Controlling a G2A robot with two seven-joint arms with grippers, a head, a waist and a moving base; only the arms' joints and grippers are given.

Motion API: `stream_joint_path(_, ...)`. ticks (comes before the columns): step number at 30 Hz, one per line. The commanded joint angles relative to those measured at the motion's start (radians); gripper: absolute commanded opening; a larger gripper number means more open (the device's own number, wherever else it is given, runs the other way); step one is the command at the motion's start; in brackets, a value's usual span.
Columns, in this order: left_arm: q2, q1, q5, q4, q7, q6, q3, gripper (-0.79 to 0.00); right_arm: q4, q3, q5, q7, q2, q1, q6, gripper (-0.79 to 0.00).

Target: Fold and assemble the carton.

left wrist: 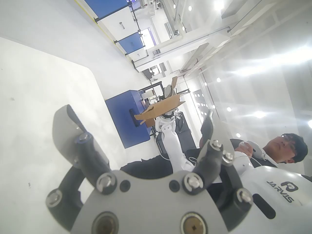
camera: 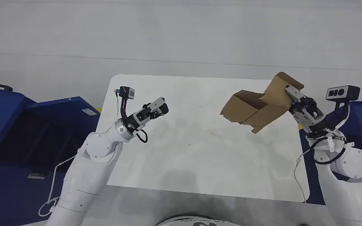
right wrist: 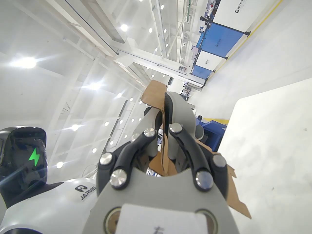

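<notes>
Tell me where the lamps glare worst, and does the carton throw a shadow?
Left wrist view: ceiling lamps flare into white streaks beyond the left gripper. Right wrist view: the lamps show star-shaped glare. Top view: even light, no hard shadow on the table beneath the carton.

carton (camera: 254, 107) aloft at right, table (camera: 186, 152) middle passable

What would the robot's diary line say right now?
right gripper: shut on brown cardboard carton, flaps open, over white table | left gripper: open, empty
</notes>
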Motion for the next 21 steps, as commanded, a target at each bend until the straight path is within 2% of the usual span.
stream_joint_path(1,0.000,0.000,0.000,0.000,0.000,0.000,0.000,0.000,0.000,0.000,0.000,0.000,0.000,0.000,0.000,-0.785)
stream_joint_path(15,0.000,0.000,0.000,0.000,0.000,0.000,0.000,0.000,0.000,0.000,0.000,0.000,0.000,0.000,0.000,-0.785)
stream_joint_path(16,0.000,-0.002,0.009,-0.002,0.003,-0.006,-0.002,0.000,0.000,-0.001,0.002,-0.003,0.000,0.000,0.003,-0.145)
stream_joint_path(18,0.000,0.000,0.057,0.003,0.037,-0.033,-0.011,0.000,-0.011,-0.008,-0.001,-0.019,-0.003,-0.001,0.009,-0.785)
stream_joint_path(21,-0.005,0.014,0.168,-0.033,0.118,-0.136,-0.001,0.000,-0.040,-0.050,-0.073,-0.055,-0.008,0.000,0.008,-0.785)
